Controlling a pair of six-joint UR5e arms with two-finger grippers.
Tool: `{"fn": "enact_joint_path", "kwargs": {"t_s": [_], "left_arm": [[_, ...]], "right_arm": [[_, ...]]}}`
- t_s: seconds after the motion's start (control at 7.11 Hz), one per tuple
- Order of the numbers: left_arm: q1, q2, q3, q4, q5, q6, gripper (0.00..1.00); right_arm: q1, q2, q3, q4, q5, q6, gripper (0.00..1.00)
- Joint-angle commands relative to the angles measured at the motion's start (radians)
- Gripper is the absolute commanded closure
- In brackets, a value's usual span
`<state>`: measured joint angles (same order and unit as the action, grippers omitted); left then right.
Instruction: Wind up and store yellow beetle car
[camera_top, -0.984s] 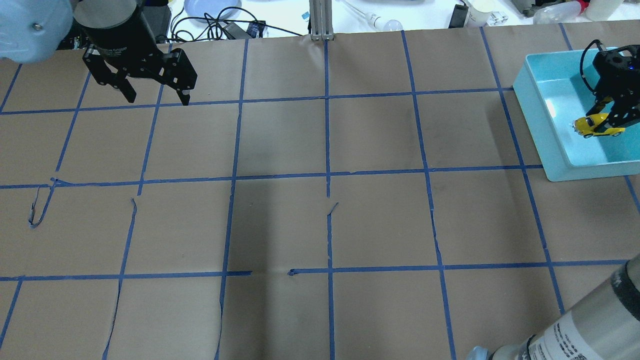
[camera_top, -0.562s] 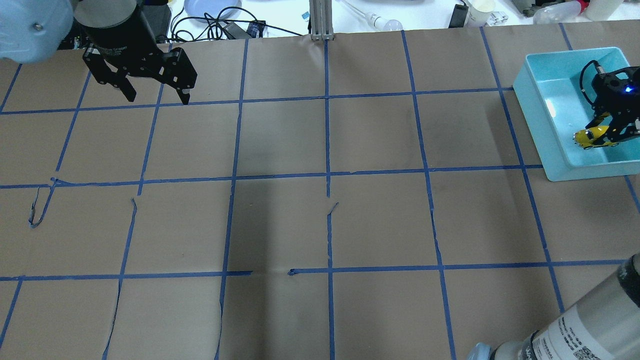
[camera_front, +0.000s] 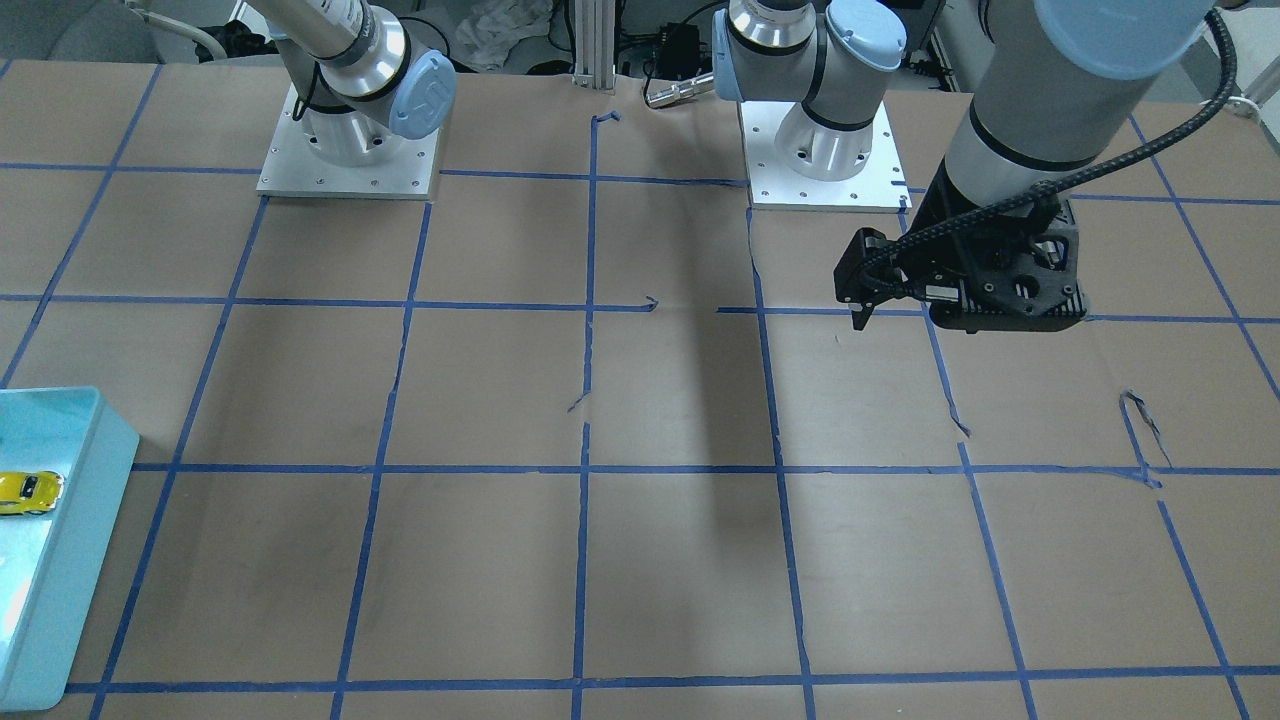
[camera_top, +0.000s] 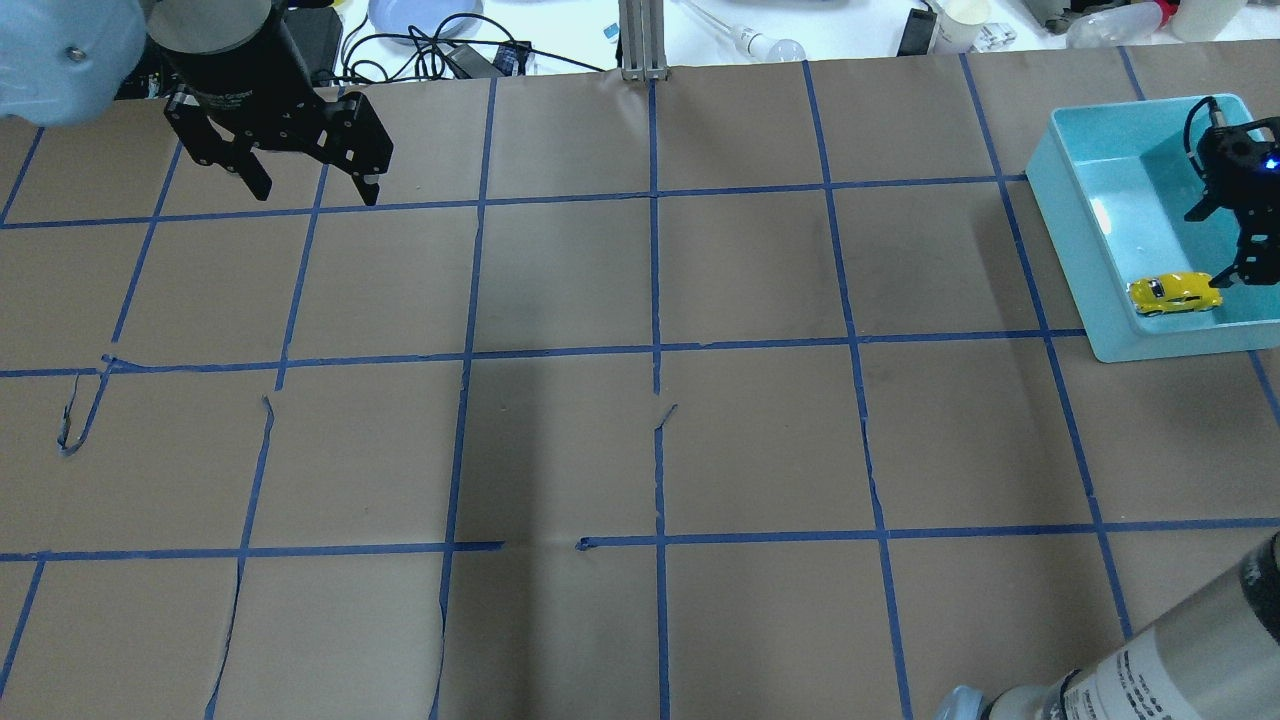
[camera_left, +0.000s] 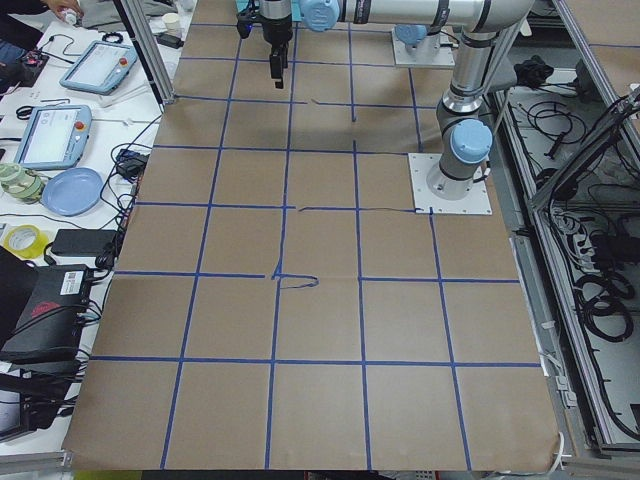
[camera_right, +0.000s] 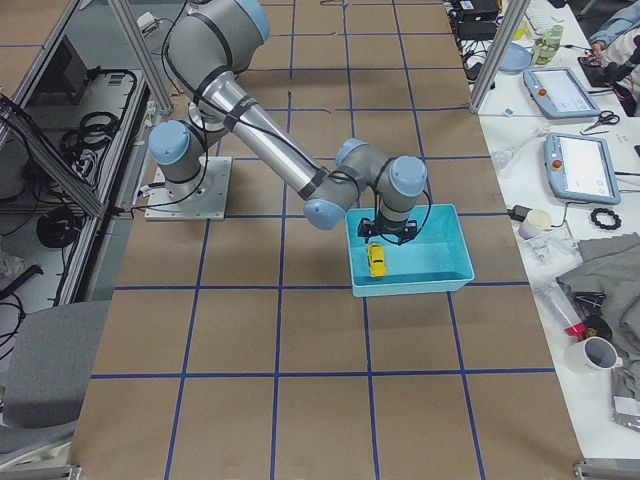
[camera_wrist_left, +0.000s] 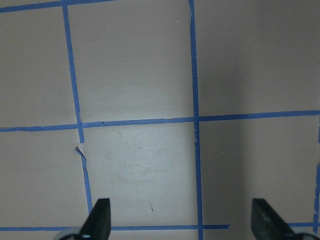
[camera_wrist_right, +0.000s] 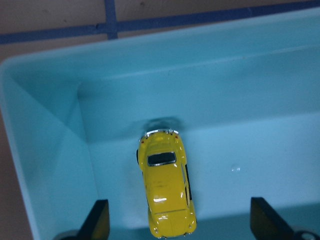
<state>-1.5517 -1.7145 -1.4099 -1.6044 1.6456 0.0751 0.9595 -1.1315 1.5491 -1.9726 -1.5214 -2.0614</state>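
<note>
Brown-paper table (camera_top: 650, 300), gridded in blue tape, with a teal bin (camera_top: 1075, 230) at its edge, beneath my right pincer (camera_wrist_right: 182, 220).

Item, pincers: my right pincer hung spread wide over the bin floor, pinching nothing. My left pincer (camera_top: 317, 197) was likewise spread and empty, well apart over bare paper.

Item, car (camera_wrist_right: 165, 185): one, yellow, upright on its wheels on the bin floor. It sat directly below the gap of my right pincer and clear of both fingertips (camera_wrist_right: 100, 222). One bin wall lay close ahead of it, another off beyond one finger.

Risks, as I judged them: whether the spring was wound could not be told. If it was, the car might run along the floor into the wall ahead, which looked high enough to stop it. A slanted lift, or a sideways shift before rising, could let a fingertip clip the body and skid or tip it. A straight rise looked safest.

Heading: the long axis ran crosswise to the line between my fingertips. One end lay level with them. The other, chrome-bumpered, pointed away from the pincer toward the wall ahead. Nose from tail I could not tell.
</note>
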Motion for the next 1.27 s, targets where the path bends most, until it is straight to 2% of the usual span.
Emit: {"fn": "enact_joint_path", "kwargs": {"t_s": [0.0, 0.28, 0.56, 0.84, 1.12], "left_arm": [[-0.001, 0.0, -0.001, 0.004, -0.001, 0.0, 0.0], [-0.001, 0.0, -0.006, 0.009, 0.0, 0.0, 0.0], [-0.001, 0.001, -0.006, 0.011, -0.001, 0.0, 0.0], [-0.001, 0.0, -0.004, 0.011, -0.001, 0.0, 0.0], [-0.001, 0.001, -0.004, 0.011, -0.003, 0.0, 0.0]], "right_arm": [[0.089, -0.146, 0.003, 0.173, 0.064, 0.318, 0.0], [0.358, -0.235, 0.008, 0.205, 0.063, 0.65, 0.0], [0.543, -0.26, -0.001, 0.202, 0.067, 0.988, 0.0], [0.622, -0.355, -0.001, 0.21, 0.064, 1.625, 0.0], [0.631, -0.468, -0.003, 0.343, 0.041, 1.737, 0.0]]}}
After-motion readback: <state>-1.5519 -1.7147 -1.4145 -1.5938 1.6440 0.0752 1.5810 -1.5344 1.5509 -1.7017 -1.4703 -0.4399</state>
